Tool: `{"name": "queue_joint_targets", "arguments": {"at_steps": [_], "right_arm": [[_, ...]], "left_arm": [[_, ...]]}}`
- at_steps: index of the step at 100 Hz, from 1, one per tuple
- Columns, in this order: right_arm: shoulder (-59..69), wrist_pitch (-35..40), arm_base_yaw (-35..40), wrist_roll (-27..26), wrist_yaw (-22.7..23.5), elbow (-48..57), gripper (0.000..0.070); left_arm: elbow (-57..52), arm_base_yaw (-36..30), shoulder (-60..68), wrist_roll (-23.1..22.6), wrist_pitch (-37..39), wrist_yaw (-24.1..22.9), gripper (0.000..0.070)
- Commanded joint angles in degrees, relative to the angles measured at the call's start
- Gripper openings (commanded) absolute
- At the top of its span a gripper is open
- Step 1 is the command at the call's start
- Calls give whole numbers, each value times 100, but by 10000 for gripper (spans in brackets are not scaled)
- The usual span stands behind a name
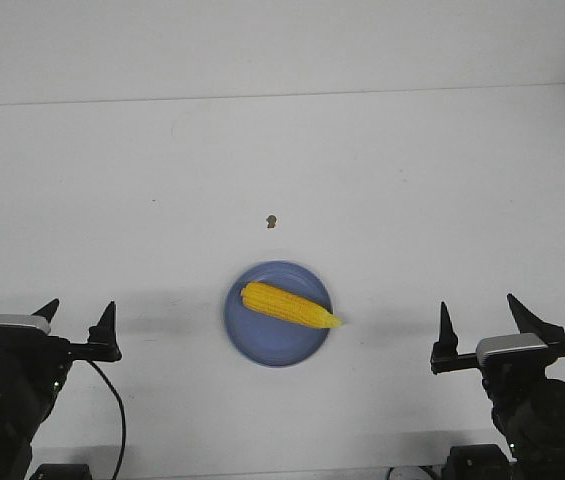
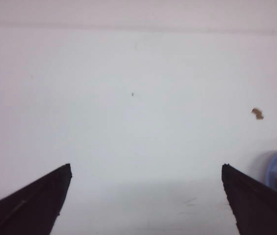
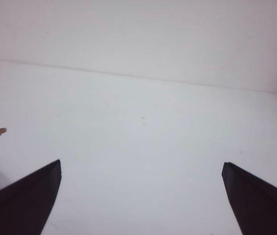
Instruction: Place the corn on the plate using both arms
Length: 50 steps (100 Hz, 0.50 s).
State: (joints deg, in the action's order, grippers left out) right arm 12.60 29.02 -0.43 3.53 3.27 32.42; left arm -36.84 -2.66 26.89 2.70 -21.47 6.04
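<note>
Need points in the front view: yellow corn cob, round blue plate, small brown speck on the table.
yellow corn cob point(image 1: 287, 304), front view, middle of the cob's kernels.
round periwinkle-blue plate point(image 1: 262, 345), front view, bare surface near the front rim.
small brown speck point(image 1: 271, 221), front view, centre of the speck, on the white table beyond the plate.

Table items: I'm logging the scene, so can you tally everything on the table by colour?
Yellow: 1, the corn
Blue: 1, the plate
Brown: 1, a small scrap
Total: 3
</note>
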Motion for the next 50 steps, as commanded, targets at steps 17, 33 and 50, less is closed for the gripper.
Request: {"name": "queue_joint_targets", "arguments": {"at_steps": [17, 33, 50], "right_arm": [[20, -2, -4, -118, -28, 33, 700], [20, -4, -4, -118, -15, 33, 316], [20, -7, -2, -118, -20, 35, 62]], "left_arm": [[-37, 2, -223, -9, 55, -44, 620], [-37, 2, -227, -7, 33, -52, 455], [-37, 2, -227, -9, -7, -50, 0]]}}
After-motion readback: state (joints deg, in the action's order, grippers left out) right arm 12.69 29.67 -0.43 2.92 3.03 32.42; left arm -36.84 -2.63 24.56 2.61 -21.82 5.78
